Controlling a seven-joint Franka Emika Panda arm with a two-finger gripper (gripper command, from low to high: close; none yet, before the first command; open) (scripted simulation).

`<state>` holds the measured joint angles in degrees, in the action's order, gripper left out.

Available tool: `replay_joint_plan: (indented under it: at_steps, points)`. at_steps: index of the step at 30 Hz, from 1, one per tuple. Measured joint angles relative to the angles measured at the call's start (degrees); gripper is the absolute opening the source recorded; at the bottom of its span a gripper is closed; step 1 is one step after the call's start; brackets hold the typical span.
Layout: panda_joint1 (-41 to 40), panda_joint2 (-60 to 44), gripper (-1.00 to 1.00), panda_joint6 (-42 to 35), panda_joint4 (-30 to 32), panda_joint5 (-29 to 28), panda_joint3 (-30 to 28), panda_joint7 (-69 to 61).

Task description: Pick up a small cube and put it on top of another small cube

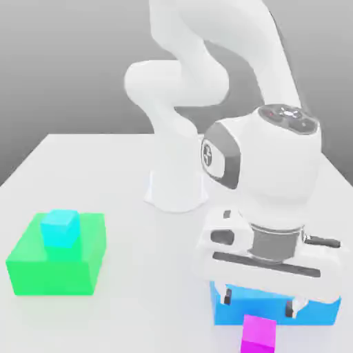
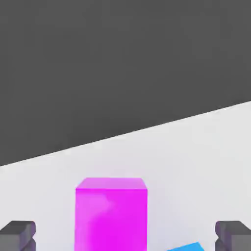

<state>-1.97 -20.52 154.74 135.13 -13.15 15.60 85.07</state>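
The small magenta cube point(image 1: 259, 334) sits at the table's front edge in the exterior view, just in front of a large blue block point(image 1: 276, 310). My gripper point(image 1: 259, 303) hangs directly above and slightly behind it, open, with a fingertip to either side. In the hand view the magenta cube point(image 2: 111, 215) stands between the two dark fingertips point(image 2: 18, 234), untouched, with wide gaps on both sides. The small cyan cube point(image 1: 59, 228) rests on top of a large green block point(image 1: 56, 255) at the exterior view's left.
The robot's white base point(image 1: 176, 186) stands at the table's middle back. A corner of the blue block point(image 2: 188, 247) shows beside the magenta cube in the hand view. The white table point(image 1: 152, 276) stretches between the green block and the blue block.
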Motion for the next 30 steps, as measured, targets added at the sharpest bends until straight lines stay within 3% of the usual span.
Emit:
replay_joint_plan:
  at_steps: [2, 3, 10, 15, 30]
  points:
    - [1.5, -4.2, 0.0, 3.1, -0.8, -2.0, -1.8, 1.7]
    - [2.4, -6.2, -1.0, 4.7, -1.3, -3.0, -3.0, 2.4]
    - [2.7, -6.7, -1.0, 5.1, -1.4, -3.1, -3.3, 2.5]
    - [-0.4, 2.3, -1.0, -1.6, 0.9, 1.6, -0.3, -0.6]
    - [-21.8, 31.7, -1.0, -16.4, 15.5, 6.0, -16.6, 10.2]
